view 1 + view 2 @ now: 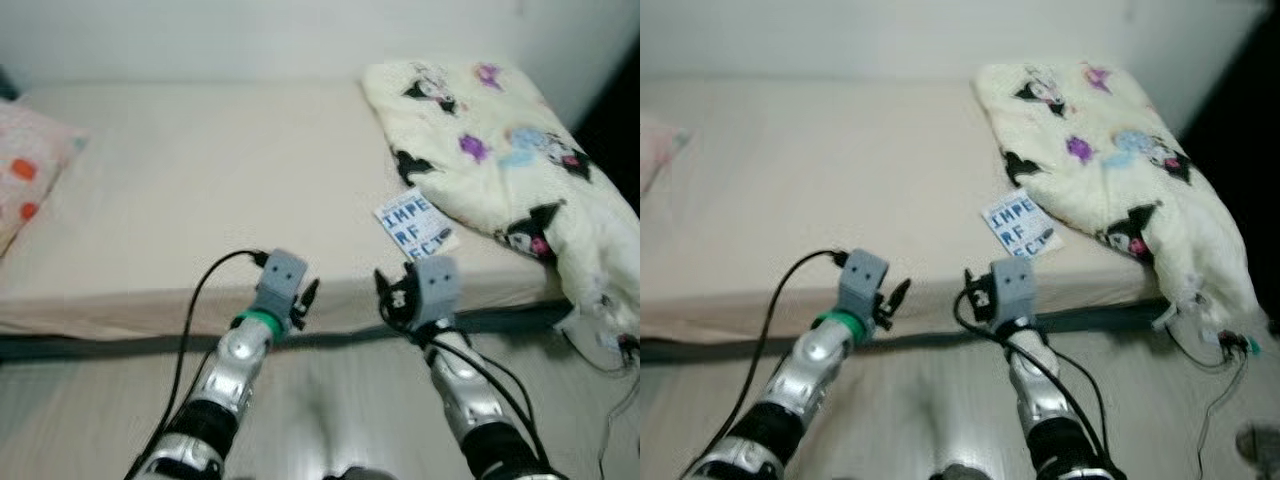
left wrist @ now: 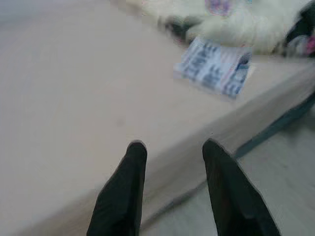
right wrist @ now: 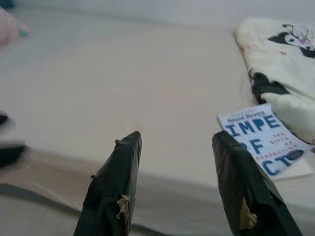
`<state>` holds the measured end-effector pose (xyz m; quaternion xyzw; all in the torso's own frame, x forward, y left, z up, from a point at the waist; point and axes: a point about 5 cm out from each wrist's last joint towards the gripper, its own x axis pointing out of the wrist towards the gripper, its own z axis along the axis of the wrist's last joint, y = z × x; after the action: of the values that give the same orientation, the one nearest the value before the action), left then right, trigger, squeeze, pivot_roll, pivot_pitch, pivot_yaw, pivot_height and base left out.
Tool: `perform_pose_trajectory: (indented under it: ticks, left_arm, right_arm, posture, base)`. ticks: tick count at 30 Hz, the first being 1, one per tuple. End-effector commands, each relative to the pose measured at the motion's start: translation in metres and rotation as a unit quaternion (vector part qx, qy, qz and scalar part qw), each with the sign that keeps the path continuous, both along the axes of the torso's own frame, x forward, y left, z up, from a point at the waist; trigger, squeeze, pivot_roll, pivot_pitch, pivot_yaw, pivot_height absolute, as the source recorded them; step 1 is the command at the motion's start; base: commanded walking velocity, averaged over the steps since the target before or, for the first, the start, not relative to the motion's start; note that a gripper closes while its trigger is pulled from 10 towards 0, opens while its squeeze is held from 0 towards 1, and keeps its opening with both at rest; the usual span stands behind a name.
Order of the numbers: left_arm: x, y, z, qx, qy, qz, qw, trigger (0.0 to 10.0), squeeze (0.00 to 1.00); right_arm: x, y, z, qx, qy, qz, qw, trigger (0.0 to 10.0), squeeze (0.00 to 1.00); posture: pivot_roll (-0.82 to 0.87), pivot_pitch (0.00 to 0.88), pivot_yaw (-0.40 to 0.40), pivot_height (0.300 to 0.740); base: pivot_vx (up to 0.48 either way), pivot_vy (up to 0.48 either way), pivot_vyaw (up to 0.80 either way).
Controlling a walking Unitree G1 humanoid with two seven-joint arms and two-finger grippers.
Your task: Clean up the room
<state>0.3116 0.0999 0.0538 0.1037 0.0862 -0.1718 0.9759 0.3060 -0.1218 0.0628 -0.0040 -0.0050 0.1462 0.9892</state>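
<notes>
Nearest: pale wood-look floor (image 1: 340, 400), both silver arms raised over it toward the bed edge. Left gripper (image 2: 172, 152) level with the mattress side, fingers (image 2: 125, 191) spread with a clear gap between them, holding nothing. Right gripper (image 3: 177, 142) alongside, also at the bed edge, fingers (image 3: 115, 187) parted wide, empty. Black cables trailing down both forearms.

Next: bed (image 1: 200, 190) with a plain beige sheet, dark base strip under the mattress. Book (image 1: 415, 225) lying flat on the sheet near the front edge, ahead of the right gripper and slightly to its right; white cover, large blue letters "IMPE…", author line "Brené Brown" legible in the right wrist view. Far corner of the book right beside the blanket.

Further: cream blanket (image 1: 490, 150) with cartoon prints, heaped on the right part of the bed, one end drooping over the edge toward the floor. Loose cable (image 1: 1215, 360) on the floor below that end.

Far left: pink pillow (image 1: 25, 165) with orange spots. White wall (image 1: 250, 35) behind the bed.
</notes>
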Motion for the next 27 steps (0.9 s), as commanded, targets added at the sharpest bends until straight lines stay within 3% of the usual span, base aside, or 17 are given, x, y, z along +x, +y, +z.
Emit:
perform_pose_trajectory:
  ticks: [1, 18, 27]
  left_arm:
    - [-0.0026, -0.0058, -0.0035, -0.002, 0.008, -0.006, 1.000, 10.0, 0.00]
    - [-0.0024, -0.0050, -0.0044, 0.000, 0.009, -0.003, 1.000, 10.0, 0.00]
    - [0.0001, -0.0030, -0.0046, 0.000, 0.016, 0.007, 1.000, 10.0, 0.00]
  right_arm:
    - [-0.0061, -0.0092, -0.0107, -0.004, 0.022, -0.012, 1.000, 10.0, 0.00]
    - [-0.0057, -0.0086, -0.0105, -0.005, 0.021, -0.010, 1.000, 10.0, 0.00]
    - [-0.0050, -0.0075, -0.0100, -0.004, 0.020, -0.009, 1.000, 10.0, 0.00]
  posture:
    - [-0.04, 0.000, 0.013, 0.740]
    - [-0.04, 0.000, 0.013, 0.740]
    - [-0.04, 0.000, 0.018, 0.740]
  base:
    - [0.000, -0.472, 0.00]
    - [0.000, -0.424, 0.00]
    - [0.000, 0.000, 0.00]
